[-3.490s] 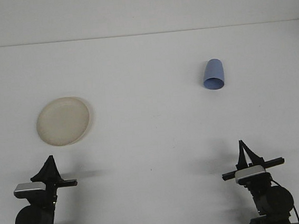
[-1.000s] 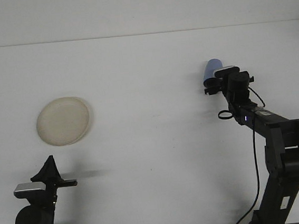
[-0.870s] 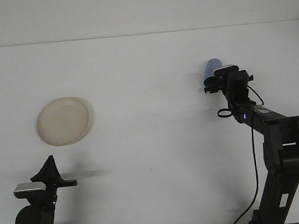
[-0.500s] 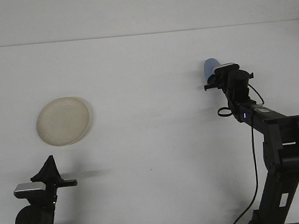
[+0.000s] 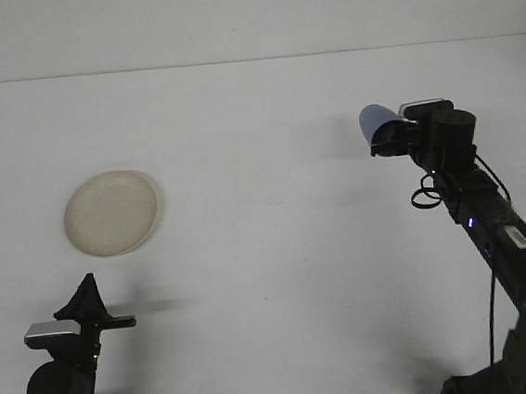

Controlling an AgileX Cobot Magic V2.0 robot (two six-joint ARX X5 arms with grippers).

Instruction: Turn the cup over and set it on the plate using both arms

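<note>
Two arms are showing on the white table (image 5: 268,252). The right gripper (image 5: 390,137) is clamped on the blue cup (image 5: 374,123), holding it off the surface at about two o'clock from the table's middle, the cup sticking out to the left of the fingers with its shadow lying on the table just beside it. The plate (image 5: 112,212) is sitting bare at nine o'clock, well apart from the cup. The left gripper (image 5: 90,293) is parked at seven o'clock, pointing up, tips pressed together, gripping nothing.
</note>
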